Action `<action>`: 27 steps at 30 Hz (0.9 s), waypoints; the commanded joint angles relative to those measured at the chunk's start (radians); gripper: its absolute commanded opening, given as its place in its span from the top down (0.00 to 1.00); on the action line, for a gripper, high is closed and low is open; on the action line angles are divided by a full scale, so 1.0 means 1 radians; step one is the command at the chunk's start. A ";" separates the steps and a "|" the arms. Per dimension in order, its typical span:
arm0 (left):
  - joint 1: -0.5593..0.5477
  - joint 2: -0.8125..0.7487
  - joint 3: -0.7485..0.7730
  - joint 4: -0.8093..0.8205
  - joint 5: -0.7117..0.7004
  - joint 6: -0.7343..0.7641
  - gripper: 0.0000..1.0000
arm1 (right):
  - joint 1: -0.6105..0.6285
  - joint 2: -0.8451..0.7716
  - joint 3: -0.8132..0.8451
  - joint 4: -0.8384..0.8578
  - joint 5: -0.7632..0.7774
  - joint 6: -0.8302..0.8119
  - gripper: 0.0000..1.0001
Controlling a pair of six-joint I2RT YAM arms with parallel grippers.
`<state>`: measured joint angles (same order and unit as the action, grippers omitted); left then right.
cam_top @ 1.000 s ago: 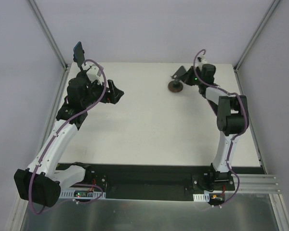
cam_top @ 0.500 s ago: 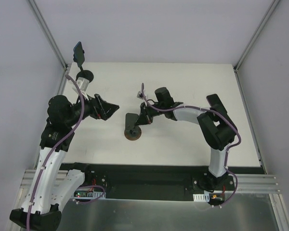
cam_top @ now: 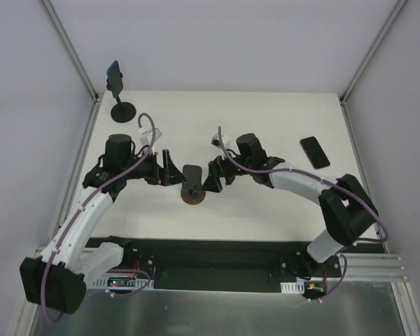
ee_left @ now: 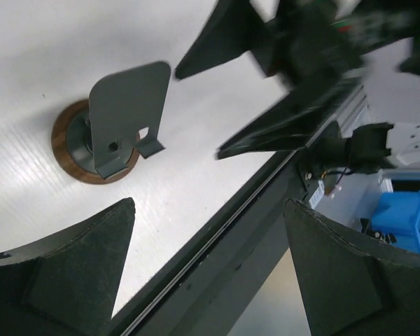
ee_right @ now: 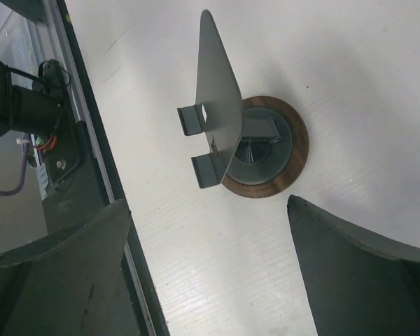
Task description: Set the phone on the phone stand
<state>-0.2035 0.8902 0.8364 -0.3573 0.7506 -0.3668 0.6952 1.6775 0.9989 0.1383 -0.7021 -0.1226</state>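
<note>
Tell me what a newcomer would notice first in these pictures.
Both arms reach into the middle of the table. The left gripper and right gripper are open on either side of a brown-based stand. At the far left corner a phone sits up on the black phone stand, and a second phone lies flat toward the right.

Brown-based stand (ee_right: 246, 150): wood-look base (ee_right: 296, 159), matt grey plate (ee_right: 220, 115), possibly metal. Table (ee_right: 350, 77): white, faintly grained. Right gripper (ee_right: 206, 208) fingers (ee_right: 357, 273): matt black.
</note>
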 commanded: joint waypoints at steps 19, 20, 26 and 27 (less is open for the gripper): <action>-0.151 0.601 0.331 -0.234 -0.025 0.701 0.27 | -0.082 -0.449 -0.373 0.302 0.262 0.112 0.04; -0.151 0.611 0.337 -0.229 -0.010 0.703 0.27 | -0.083 -0.456 -0.376 0.305 0.259 0.115 0.04; -0.148 0.679 0.342 -0.192 -0.037 0.681 0.54 | -0.089 -0.466 -0.393 0.340 0.233 0.144 0.04; -0.148 0.690 0.342 -0.190 -0.034 0.669 0.58 | -0.089 -0.467 -0.393 0.348 0.231 0.144 0.04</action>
<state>-0.3523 1.5547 1.1629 -0.5747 0.6769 0.2878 0.6109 1.2366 0.6178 0.4084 -0.4515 -0.0078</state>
